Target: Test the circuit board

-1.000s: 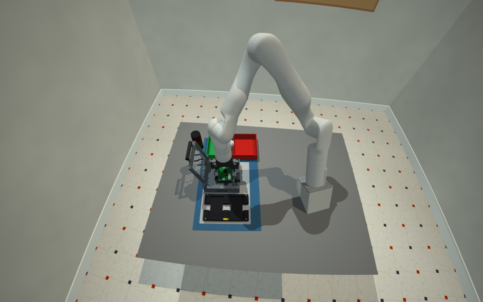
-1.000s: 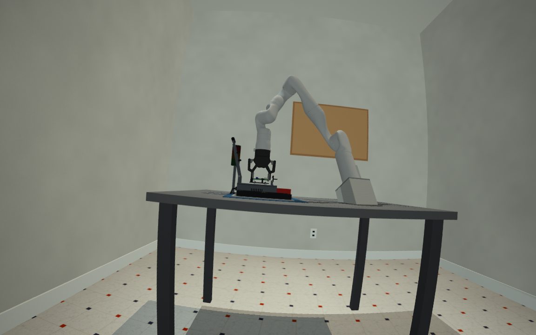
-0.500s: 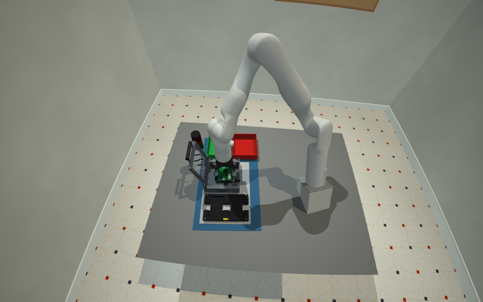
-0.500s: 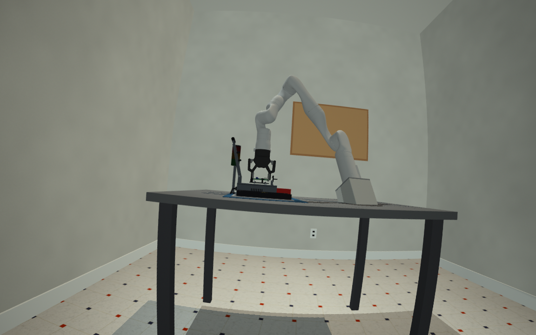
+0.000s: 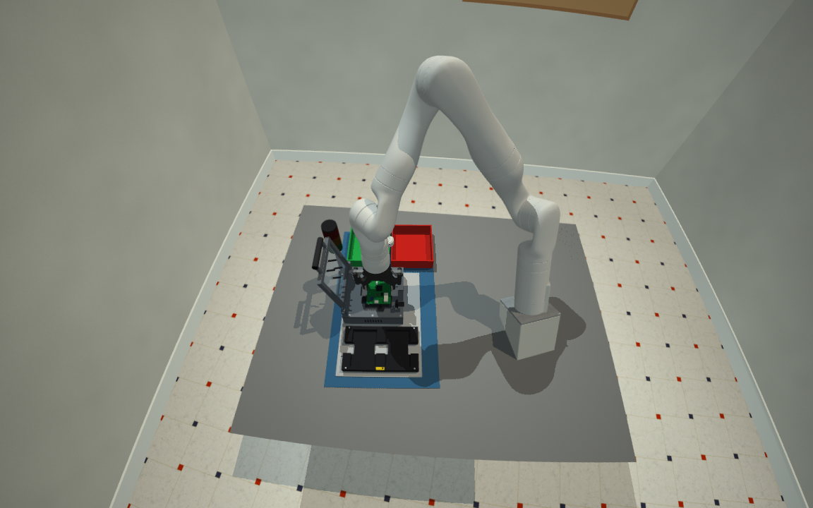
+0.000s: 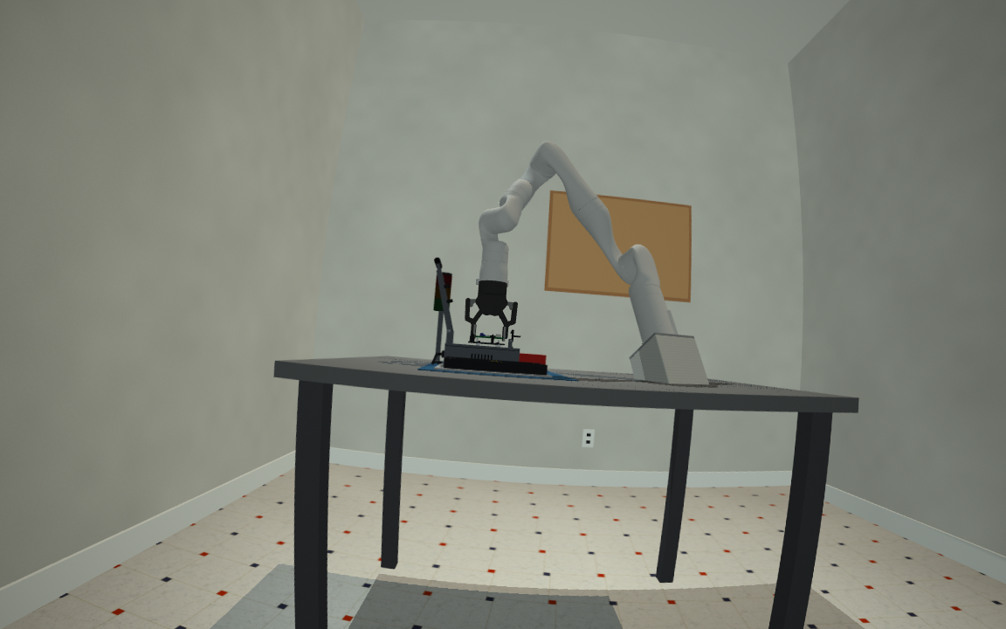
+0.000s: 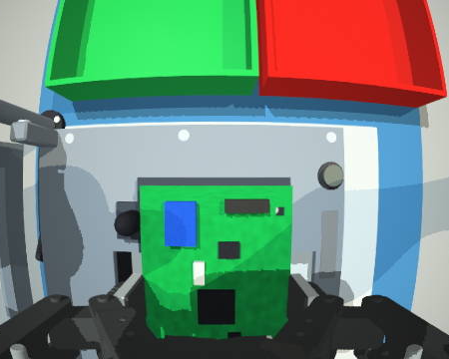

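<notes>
Over the grey table (speckled floor below), the wide-set gripper apparently grips the green board.

You can read no text, brand or number in any view. Your one label candidate: small yellow label on near edge of black tray (top view only), perhaps bearing dark mark, though too small there for you to make out.
</notes>
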Tool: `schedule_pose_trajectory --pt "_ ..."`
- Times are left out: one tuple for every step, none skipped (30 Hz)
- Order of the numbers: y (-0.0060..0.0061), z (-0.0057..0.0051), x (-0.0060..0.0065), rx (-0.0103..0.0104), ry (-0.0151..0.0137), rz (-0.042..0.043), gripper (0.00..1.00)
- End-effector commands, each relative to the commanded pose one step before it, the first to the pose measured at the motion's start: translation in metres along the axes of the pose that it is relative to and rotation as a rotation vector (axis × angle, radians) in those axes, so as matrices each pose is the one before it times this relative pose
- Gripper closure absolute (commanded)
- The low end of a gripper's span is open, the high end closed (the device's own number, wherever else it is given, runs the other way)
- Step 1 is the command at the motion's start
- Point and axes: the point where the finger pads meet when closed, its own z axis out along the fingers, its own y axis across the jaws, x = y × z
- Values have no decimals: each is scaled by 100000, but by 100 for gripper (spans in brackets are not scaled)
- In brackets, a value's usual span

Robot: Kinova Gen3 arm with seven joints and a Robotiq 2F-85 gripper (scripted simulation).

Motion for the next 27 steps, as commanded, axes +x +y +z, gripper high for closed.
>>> schedule_pose_trajectory --pt "-24 28 -20 76 -26 -19 23" --pt "0 28 0 0 0 0 23" --pt "0 28 0 0 0 0 23" --pt "0 27 0 0 0 0 23" --pt "0 25 0 0 0 0 23" --pt "0 23 0 0 0 0 23" --pt "0 21 0 0 0 0 23" --pt "0 19 0 0 0 0 23" --pt "0 16 0 0 0 0 23" --pt "0 13 0 0 0 0 23" --pt "0 10 0 0 0 0 23" --pt "0 7 0 0 0 0 23" --pt "0 0 0 0 0 0 23" --pt "0 0 0 0 0 0 23" --pt "0 5 0 0 0 0 23" --pt "0 3 0 0 0 0 23" --pt "0 1 0 0 0 0 23" --pt "0 0 0 0 0 0 23" --pt "0 0 0 0 0 0 23" --pt "0 0 0 0 0 0 23" --pt "0 0 0 0 0 0 23" --pt "0 0 0 0 0 0 23" --pt "0 0 0 0 0 0 23" --pt "0 0 0 0 0 0 23" --pt "0 0 0 0 0 0 23" --pt "0 0 0 0 0 0 23" --pt "0 0 0 0 0 0 23"
